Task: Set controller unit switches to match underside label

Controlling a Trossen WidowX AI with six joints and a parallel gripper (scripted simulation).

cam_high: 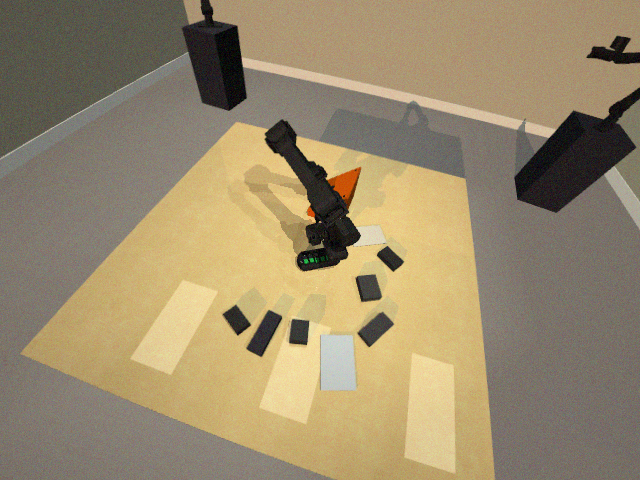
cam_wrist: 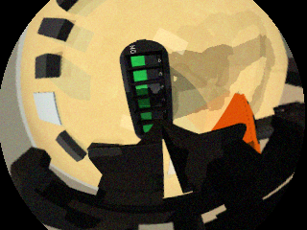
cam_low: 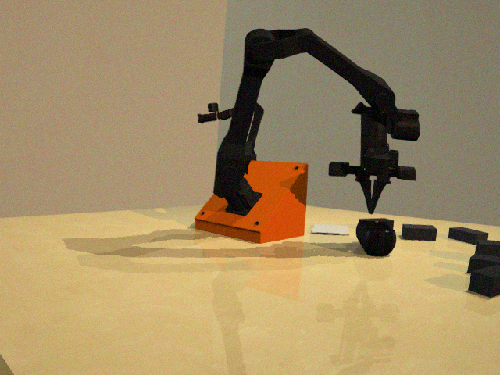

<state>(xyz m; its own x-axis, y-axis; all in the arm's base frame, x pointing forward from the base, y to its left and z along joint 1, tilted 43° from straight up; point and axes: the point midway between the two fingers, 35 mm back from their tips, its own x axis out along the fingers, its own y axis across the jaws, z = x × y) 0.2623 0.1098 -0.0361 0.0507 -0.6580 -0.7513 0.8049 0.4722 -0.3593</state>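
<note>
The dark grey controller unit [cam_high: 301,261] [cam_low: 376,242] [cam_wrist: 144,46] sits on its base on the bench, switches up. In the wrist view, six rocker switches run in a row with green ends to the left. The two at the far end look bright and large. The third and fourth look darker; the nearest is partly covered by the fingers. I cannot tell each setting surely. The label underneath is hidden. My gripper [cam_low: 371,211] [cam_wrist: 160,123] is shut and empty, pointing down just above the unit, towards its near end in the wrist view.
Several dark blocks [cam_high: 368,287] [cam_low: 419,232] [cam_wrist: 48,65] lie in an arc around the unit. A pale blue plate [cam_high: 338,364] [cam_wrist: 46,107] lies among them. A white plate [cam_high: 372,235] [cam_low: 330,229] lies near the orange arm base [cam_high: 348,186] [cam_low: 282,218] [cam_wrist: 235,116].
</note>
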